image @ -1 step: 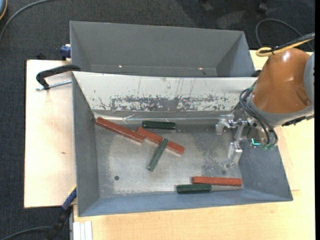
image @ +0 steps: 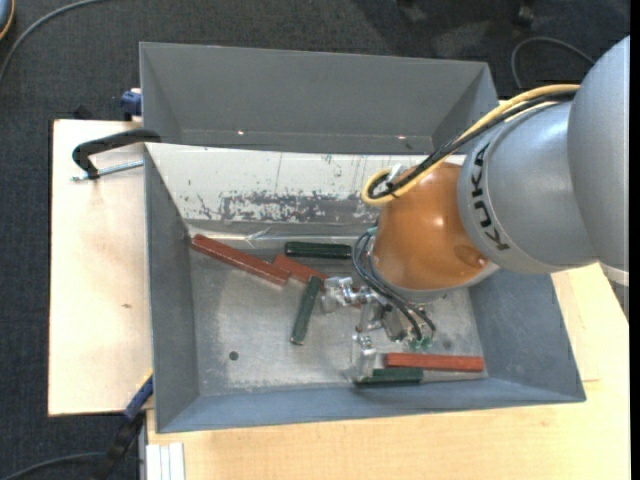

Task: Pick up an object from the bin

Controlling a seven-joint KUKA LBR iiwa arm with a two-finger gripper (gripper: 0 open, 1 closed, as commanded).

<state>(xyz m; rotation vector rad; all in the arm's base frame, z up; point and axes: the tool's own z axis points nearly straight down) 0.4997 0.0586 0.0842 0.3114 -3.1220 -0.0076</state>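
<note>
The grey bin (image: pixel 180 348) is the biggest thing here. A fat grey arm (image: pixel 560 188) comes in from the right and bends down into it. A round orange cover (image: pixel 425 233) sits at the arm's end, with yellow and black cables (image: pixel 470 133) running over it. A long red stick (image: pixel 240 258) lies on the bin floor toward the back and left. A flat green stick (image: pixel 318 251) lies near its right end, and a tilted green stick (image: pixel 305 310) lies in the middle.

By the front wall a short red stick (image: pixel 437 364) and a dark green stick (image: pixel 392 378) lie side by side. The hand (image: pixel 362 356) hangs low over their left ends. I cannot tell if it is spread or pressed together.
</note>
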